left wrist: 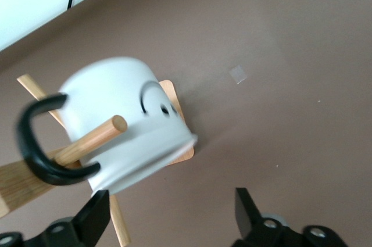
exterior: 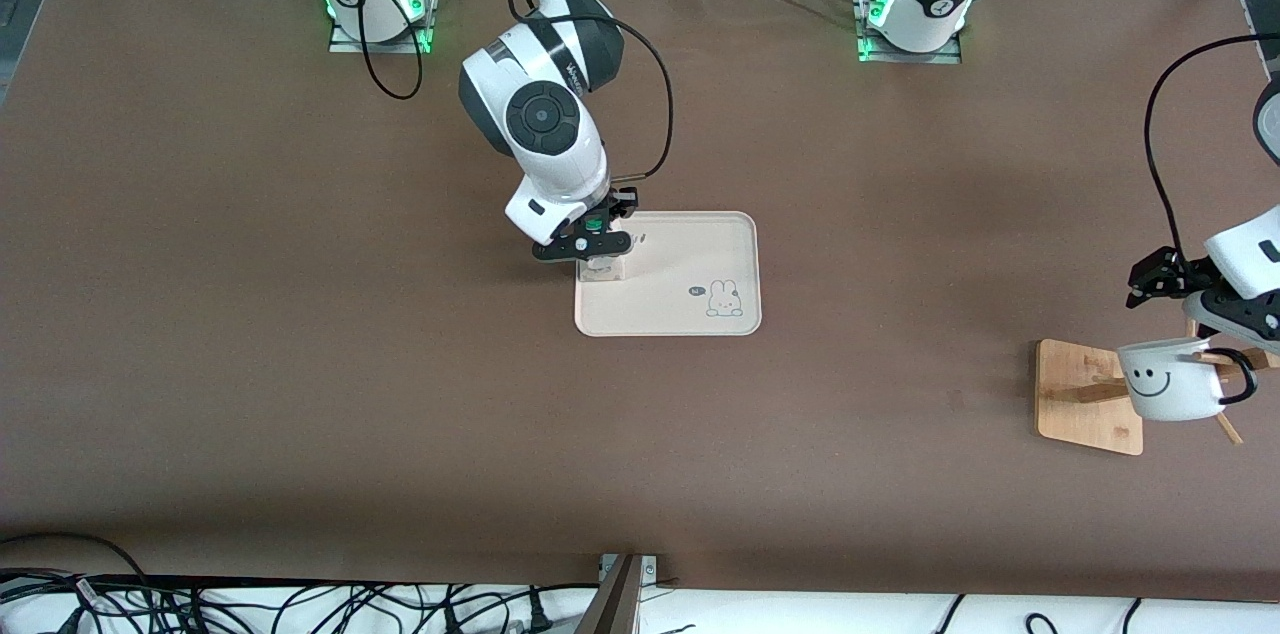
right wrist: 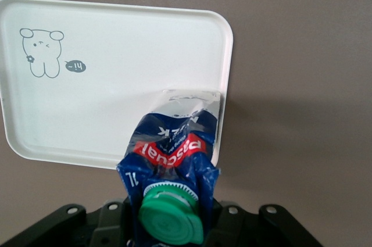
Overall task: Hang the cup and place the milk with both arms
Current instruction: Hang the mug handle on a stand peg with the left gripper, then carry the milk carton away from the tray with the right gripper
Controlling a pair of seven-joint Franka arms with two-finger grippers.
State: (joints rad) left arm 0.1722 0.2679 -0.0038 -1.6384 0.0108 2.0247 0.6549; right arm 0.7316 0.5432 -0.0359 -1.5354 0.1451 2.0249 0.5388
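Cup (exterior: 1170, 381) on rack peg (left wrist: 93, 138), left hand (exterior: 1170, 289) open; milk (right wrist: 174, 160) at tray (exterior: 700, 254) edge.

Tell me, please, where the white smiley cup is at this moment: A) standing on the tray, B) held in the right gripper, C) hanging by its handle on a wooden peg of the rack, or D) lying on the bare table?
C: the cup hangs with its black handle looped over a peg of the wooden rack, and the left gripper is open, clear of it.

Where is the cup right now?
The cup hangs by its black handle on a peg of the wooden rack at the left arm's end of the table, just under the open left gripper.
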